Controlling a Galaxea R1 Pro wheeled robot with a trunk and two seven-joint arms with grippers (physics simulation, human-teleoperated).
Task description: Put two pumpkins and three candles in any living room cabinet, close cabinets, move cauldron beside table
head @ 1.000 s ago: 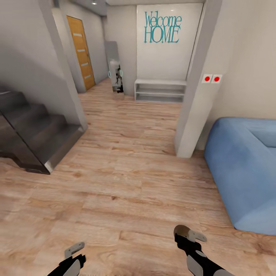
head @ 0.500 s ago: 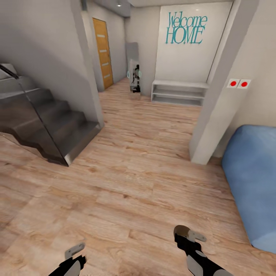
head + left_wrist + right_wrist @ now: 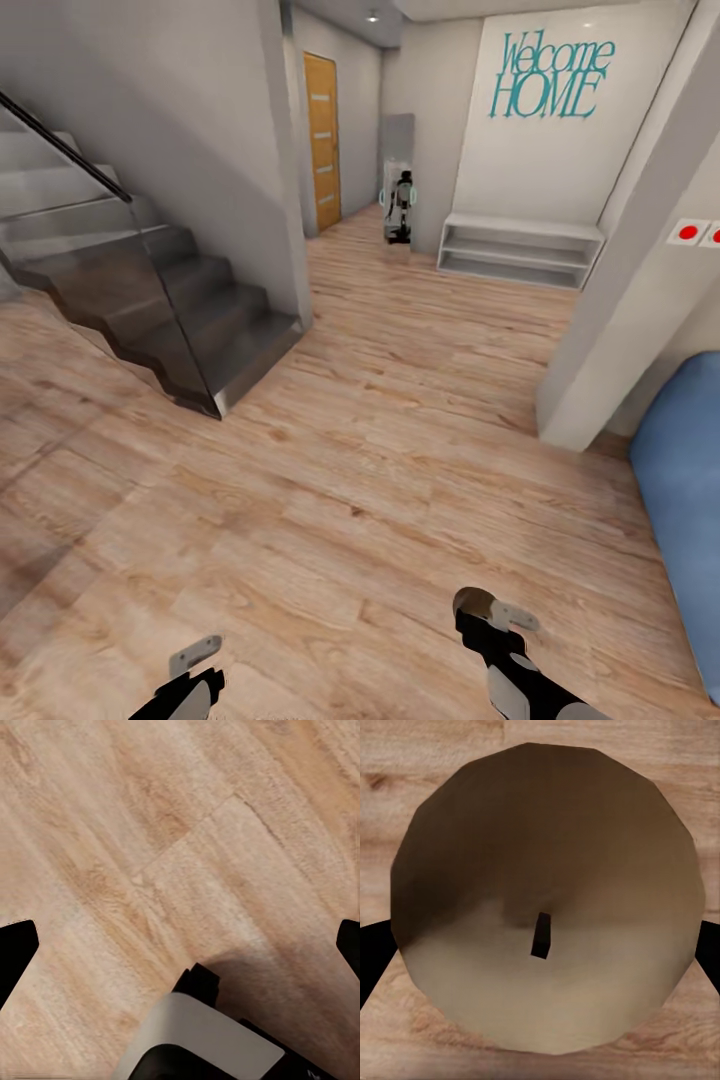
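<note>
A pale plank floor [image 3: 330,480] runs from the robot's feet toward an entry hall. Nearest the camera, the right gripper [image 3: 484,612] is clamped on a candle [image 3: 473,603], a stubby beige cylinder held low over the boards; the left gripper [image 3: 196,655] hangs beside it with its fingers spread wide and nothing between them. The right wrist view looks straight down the candle's [image 3: 547,900] top face, its dark wick at the centre and the finger tips at either edge, a detail the head view hides. The left wrist view offers bare planks [image 3: 172,847] between parted fingers. Farther off, a dark staircase [image 3: 170,300] rises on the left, a blue sofa [image 3: 685,480] edges in on the right, and a low white shelf [image 3: 520,250] sits under a "Welcome HOME" sign [image 3: 550,75]. The cabinet is out of frame, so which way the candle must travel cannot be judged yet.
</note>
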